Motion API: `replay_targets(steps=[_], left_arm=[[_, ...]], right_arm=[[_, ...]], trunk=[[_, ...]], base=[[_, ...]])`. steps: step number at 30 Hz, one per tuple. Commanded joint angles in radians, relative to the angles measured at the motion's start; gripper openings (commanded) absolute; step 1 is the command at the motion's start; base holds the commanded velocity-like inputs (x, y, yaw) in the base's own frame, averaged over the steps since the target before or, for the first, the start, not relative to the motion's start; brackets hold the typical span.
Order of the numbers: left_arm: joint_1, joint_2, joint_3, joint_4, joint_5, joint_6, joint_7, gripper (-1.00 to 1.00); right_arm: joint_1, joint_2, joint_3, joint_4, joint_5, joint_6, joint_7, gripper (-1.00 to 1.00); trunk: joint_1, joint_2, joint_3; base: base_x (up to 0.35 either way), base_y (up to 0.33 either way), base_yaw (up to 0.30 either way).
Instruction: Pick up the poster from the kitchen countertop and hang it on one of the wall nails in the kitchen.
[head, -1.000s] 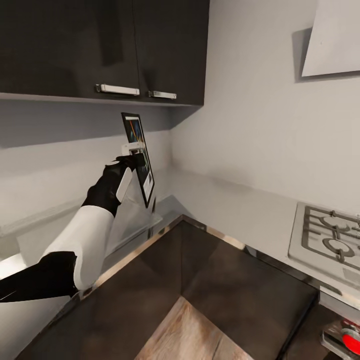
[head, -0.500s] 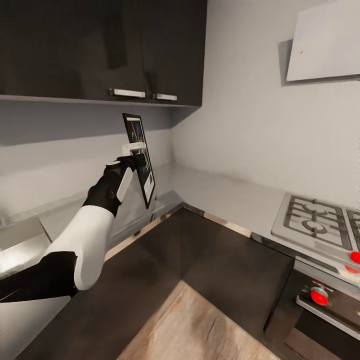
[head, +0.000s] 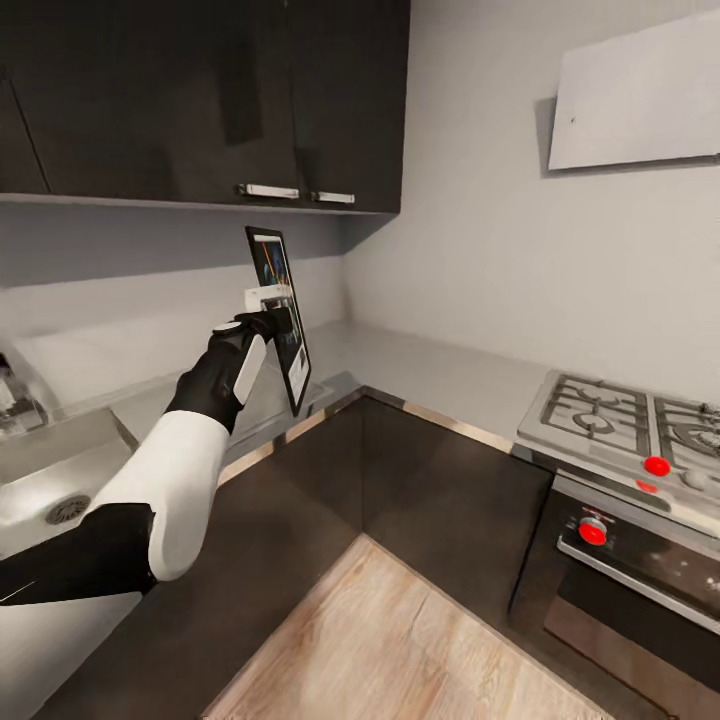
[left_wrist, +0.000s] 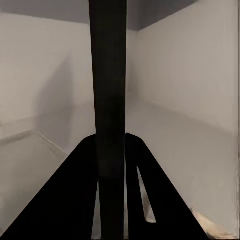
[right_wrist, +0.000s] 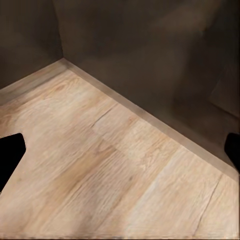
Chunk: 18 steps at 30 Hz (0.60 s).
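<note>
The poster (head: 270, 265) is held upright in the air above the inner corner of the pale grey kitchen countertop (head: 420, 365), turned almost edge-on to the head camera. My left gripper (head: 275, 312) is shut on its near edge about halfway up. In the left wrist view the poster's dark frame edge (left_wrist: 110, 110) runs straight up between the black fingers (left_wrist: 65, 200). My right gripper (right_wrist: 120, 155) is open over the wooden floor (right_wrist: 100, 165), with only its fingertips (right_wrist: 10, 155) showing at the picture's sides.
Dark upper cabinets (head: 200, 100) hang above the poster. A gas stove (head: 620, 420) with red knobs and an oven stands at the right under a white hood (head: 640, 100). A metal sink (head: 50, 470) lies at the left. Dark base cabinets (head: 440, 500) front the counter.
The whole head view has shifted, so the camera has moved: the stove and oven show more fully and the sink has come into view. The left gripper still holds the poster the same way.
</note>
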Motion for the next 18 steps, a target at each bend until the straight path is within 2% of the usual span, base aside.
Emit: replay_targets(steps=[1,18], left_arm=[[-0.001,-0.001,0.003,-0.001,0.0,0.005,0.002,-1.0],[-0.001,-0.001,0.004,-0.002,0.0,0.005,-0.003,-1.0]], right_arm=[[0.0,-0.001,0.0,-0.001,0.001,-0.001,0.0,1.0],[-0.001,-0.003,-0.001,0.004,0.001,0.0,0.0,1.0]], trunk=[[-0.001,-0.001,-0.001],[-0.001,-0.001,-0.001]], base=[[-0.34,0.0,0.0],[-0.341,0.0,0.0]])
